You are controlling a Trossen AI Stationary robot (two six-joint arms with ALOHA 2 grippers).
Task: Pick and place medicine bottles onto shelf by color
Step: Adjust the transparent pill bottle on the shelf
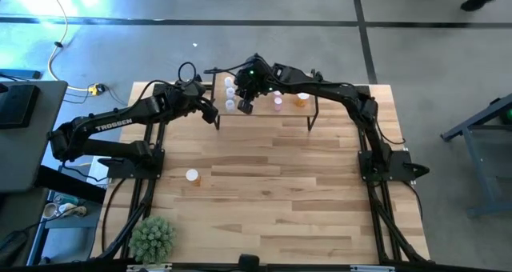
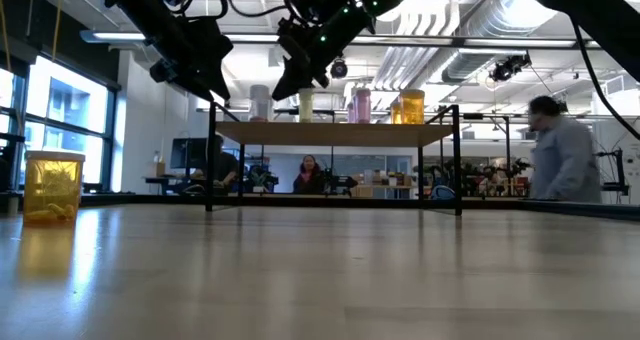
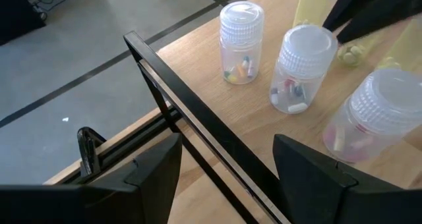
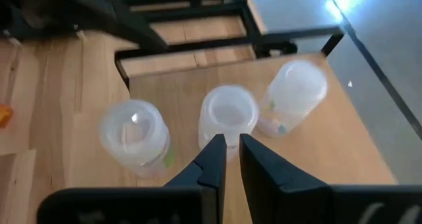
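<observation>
Medicine bottles [image 1: 230, 94] on shelf [image 1: 264, 116]; TROSSEN-lettered left claw [image 1: 214, 112] apart, right claw [image 1: 246, 106] together.

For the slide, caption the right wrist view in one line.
Right gripper shut above three white-capped clear medicine bottles standing upright in a row on the light wood shelf top.

White-capped medicine bottles [image 1: 230, 93], tinted clear, pale yellow, pink and orange, stand on a light wood shelf [image 1: 264, 116] with black legs.
</observation>
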